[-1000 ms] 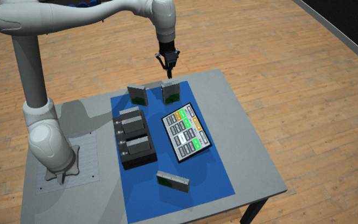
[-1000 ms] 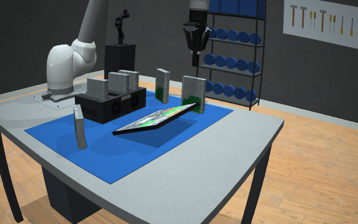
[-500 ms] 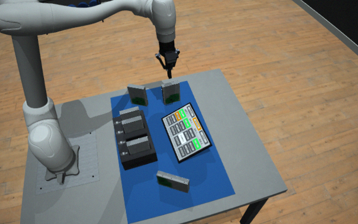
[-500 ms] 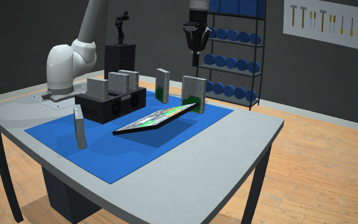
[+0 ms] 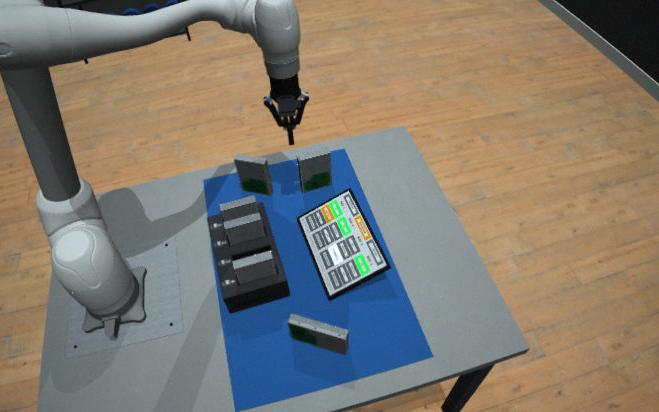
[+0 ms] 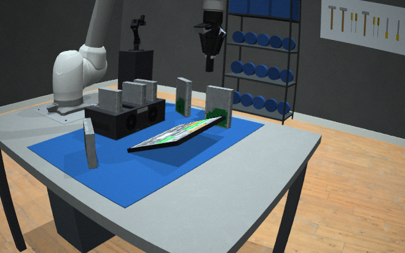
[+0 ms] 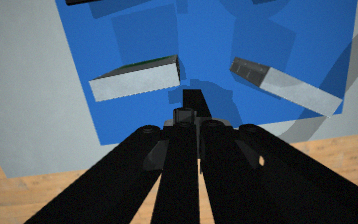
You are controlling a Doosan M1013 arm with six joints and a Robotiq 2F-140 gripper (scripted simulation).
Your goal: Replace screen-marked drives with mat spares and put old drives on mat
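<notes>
My gripper (image 5: 290, 139) (image 6: 209, 68) (image 7: 191, 104) is shut and empty, high above the back edge of the mat. The black dock (image 5: 258, 297) (image 6: 102, 124) stands on the mat. It holds a back drive (image 5: 238, 204) (image 6: 151, 89), a second drive (image 5: 244, 230) (image 6: 133, 91) and a front drive (image 5: 254, 268) (image 6: 109, 99); an open slot shows behind the front one. Three drives stand on the mat: back left (image 5: 252, 174) (image 6: 183, 96) (image 7: 302, 92), back right (image 5: 315, 171) (image 6: 219, 97) (image 7: 135, 82) and front (image 5: 317, 334) (image 6: 90, 145). The screen (image 5: 344, 243) shows green, orange and white boxes; its lettering is unreadable.
The tilted screen panel stands right of the dock, over the blue mat (image 5: 372, 332) (image 6: 125, 185). The arm's base (image 5: 101, 276) (image 6: 67, 81) is on the grey table (image 5: 454, 286) (image 6: 228, 175), left of the dock. A shelf rack stands beyond the table.
</notes>
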